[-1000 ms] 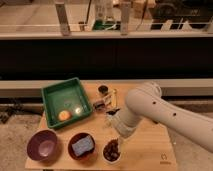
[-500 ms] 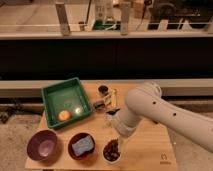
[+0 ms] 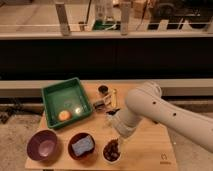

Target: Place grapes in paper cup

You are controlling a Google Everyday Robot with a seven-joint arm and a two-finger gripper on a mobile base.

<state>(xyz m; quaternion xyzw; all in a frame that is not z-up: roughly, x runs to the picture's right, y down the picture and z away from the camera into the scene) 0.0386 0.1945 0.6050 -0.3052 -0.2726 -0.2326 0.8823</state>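
Observation:
The grapes (image 3: pixel 111 149), a dark red-purple bunch, sit in the small white paper cup (image 3: pixel 107 158) near the table's front edge, right of the maroon bowls. My gripper (image 3: pixel 119 140) hangs from the white arm (image 3: pixel 150 107) that reaches in from the right. It is well above and slightly right of the cup, not yet close to the grapes. The arm hides part of the gripper.
A green tray (image 3: pixel 55 95) at back left holds an orange fruit (image 3: pixel 63 115). One maroon bowl (image 3: pixel 42 145) is empty, another (image 3: pixel 82 146) holds a blue sponge. A small dark cup (image 3: pixel 103 90) and small items (image 3: pixel 102 105) lie behind the arm.

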